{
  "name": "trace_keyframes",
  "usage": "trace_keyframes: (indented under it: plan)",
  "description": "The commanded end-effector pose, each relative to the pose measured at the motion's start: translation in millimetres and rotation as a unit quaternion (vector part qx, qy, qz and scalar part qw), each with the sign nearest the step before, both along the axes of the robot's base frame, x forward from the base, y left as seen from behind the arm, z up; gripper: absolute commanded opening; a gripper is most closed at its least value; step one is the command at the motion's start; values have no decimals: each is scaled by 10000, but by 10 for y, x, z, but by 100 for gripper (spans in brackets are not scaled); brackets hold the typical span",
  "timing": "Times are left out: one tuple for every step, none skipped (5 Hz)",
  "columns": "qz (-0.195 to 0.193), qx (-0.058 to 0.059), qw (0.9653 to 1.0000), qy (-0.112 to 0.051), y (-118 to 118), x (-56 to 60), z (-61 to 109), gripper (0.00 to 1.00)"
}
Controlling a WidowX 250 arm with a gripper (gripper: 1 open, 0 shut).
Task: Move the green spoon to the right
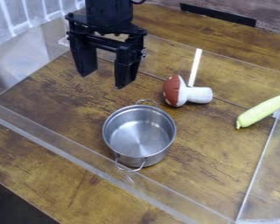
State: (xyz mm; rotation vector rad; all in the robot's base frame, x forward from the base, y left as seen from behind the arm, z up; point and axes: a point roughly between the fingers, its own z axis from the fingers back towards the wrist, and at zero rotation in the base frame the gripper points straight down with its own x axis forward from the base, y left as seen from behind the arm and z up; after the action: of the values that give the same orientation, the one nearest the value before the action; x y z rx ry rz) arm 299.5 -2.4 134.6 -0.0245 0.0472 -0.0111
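The green spoon (262, 111) is a slim yellow-green curved utensil lying on the wooden table at the far right edge of the view. My gripper (104, 74) hangs over the table's left side, well away from the spoon, with its two black fingers (125, 73) spread apart and nothing between them. It is open and holds nothing.
A steel pot (140, 134) stands in the front middle, below and right of the gripper. A toy mushroom (178, 91) with a red-brown cap lies on its side at centre right, with a thin cream-white stick (195, 66) just behind it. Clear plastic walls (60, 140) border the table.
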Motion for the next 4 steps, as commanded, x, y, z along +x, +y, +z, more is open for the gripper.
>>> trace_keyframes:
  plan:
    - [89,-15,10000,-3,30,-2,-33,100]
    - [-213,20,9998,16,-196,136,-69,100]
    - [-724,112,9973,-98,-601,356,-52,100]
    - [-1313,219,9908,-243,-1075,601,-65,100]
